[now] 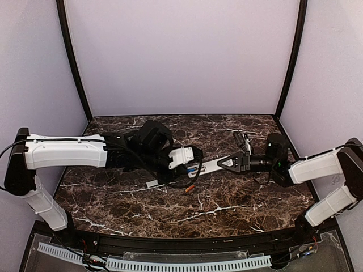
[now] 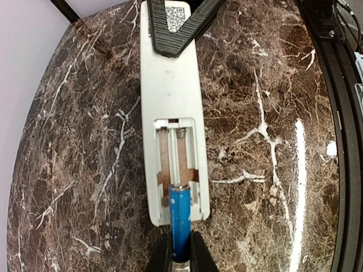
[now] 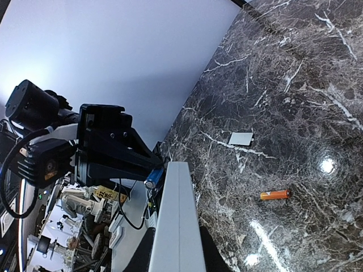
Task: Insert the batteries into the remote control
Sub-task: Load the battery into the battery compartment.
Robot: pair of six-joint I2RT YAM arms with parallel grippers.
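The remote control [image 2: 170, 85] lies back side up over the marble table [image 2: 85, 170], its battery compartment [image 2: 177, 164] open. My left gripper [image 2: 180, 242] is shut on the blue battery [image 2: 180, 218], whose front end sits in the compartment's near end, in the right-hand slot. My right gripper [image 3: 176, 246] is shut on the remote's [image 3: 178, 209] far end; its black fingers [image 2: 187, 28] show at the top of the left wrist view. The orange battery [image 3: 275, 195] lies loose on the table, also visible near the left gripper [image 1: 193, 167] as a small orange battery [image 1: 190, 188].
A small white cover piece [image 3: 241, 138] lies flat on the marble beyond the orange battery; from above, the cover piece [image 1: 152, 183] is left of the remote [image 1: 211, 166]. Pale walls enclose the table on three sides, with black corner posts [image 1: 74, 62].
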